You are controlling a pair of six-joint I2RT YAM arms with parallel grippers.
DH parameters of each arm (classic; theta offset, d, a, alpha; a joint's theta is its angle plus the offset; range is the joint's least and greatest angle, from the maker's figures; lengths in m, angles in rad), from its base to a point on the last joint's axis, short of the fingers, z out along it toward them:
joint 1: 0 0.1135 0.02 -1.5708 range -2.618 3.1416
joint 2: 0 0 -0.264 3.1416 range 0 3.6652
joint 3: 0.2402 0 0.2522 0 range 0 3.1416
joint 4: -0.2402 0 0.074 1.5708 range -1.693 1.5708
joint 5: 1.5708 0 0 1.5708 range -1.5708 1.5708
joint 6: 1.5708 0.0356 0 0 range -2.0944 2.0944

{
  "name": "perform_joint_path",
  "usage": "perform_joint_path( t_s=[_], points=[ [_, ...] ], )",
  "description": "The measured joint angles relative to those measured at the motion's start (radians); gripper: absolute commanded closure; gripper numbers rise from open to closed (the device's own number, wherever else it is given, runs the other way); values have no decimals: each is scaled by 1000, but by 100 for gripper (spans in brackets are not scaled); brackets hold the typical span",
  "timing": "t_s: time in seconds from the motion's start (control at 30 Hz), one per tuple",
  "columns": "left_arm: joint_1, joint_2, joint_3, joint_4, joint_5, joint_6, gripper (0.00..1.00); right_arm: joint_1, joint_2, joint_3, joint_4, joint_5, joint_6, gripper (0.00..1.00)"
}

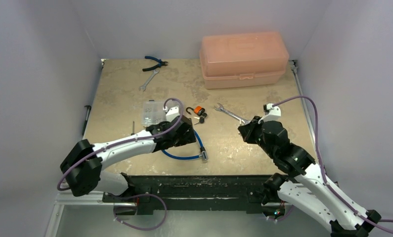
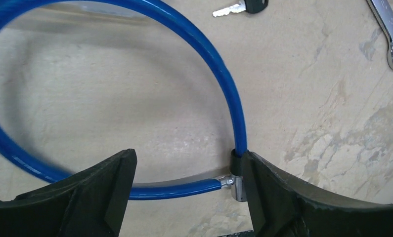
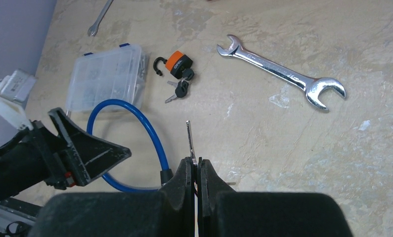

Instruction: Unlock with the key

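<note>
— Where is the key (image 3: 181, 89) from you?
— Ahead and left of my right pincer (image 3: 196, 165), well apart from it. It lies flat on the table (image 3: 332, 158), just beside the orange padlock (image 3: 178, 62). From my left pincer (image 2: 187, 163) it is ahead and a little right, beyond the blue cable (image 2: 219, 74).
— And your pincers?
— The left one stands wide open over the cable loop, holding nothing. The right is pressed closed on a thin metal strip (image 3: 189, 138) that pokes forward; I cannot tell what it is.
— How does the key look?
— Tiny, with a bright metal blade and a black plastic head. It is bunched with a twin and is smaller than the padlock.
— How will it handle?
— Light and stiff, I reckon, but the blade is slick and lies low. I would pinch the black head across its flat faces, leaving the blade free. The twin will likely dangle and tug.
</note>
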Motion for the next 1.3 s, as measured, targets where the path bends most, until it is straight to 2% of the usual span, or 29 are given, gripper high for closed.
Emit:
perform_joint_path(
  t_s=[0.33, 0.63, 0.87, 0.9, 1.0, 1.13, 1.3],
  points=[
    [-13, 195, 93, 106, 103, 58, 23, 0, -21, -1, -18, 0, 10, 100],
    [-55, 329, 212, 87, 101, 40, 32, 0, -26, -17, -19, 0, 16, 100],
    [-77, 359, 219, 69, 85, 2, 39, 0, -26, -27, -19, -1, 16, 100],
    [-79, 364, 219, 68, 82, -3, 41, 0, -26, -29, -19, -2, 16, 100],
    [-81, 376, 219, 70, 79, -18, 56, 0, -26, -33, -19, -10, 16, 100],
    [-81, 387, 219, 78, 78, -29, 60, 0, -26, -33, -19, -14, 16, 100],
    [-80, 407, 219, 82, 74, -40, 73, 0, -26, -33, -19, -15, 16, 100]
  ],
)
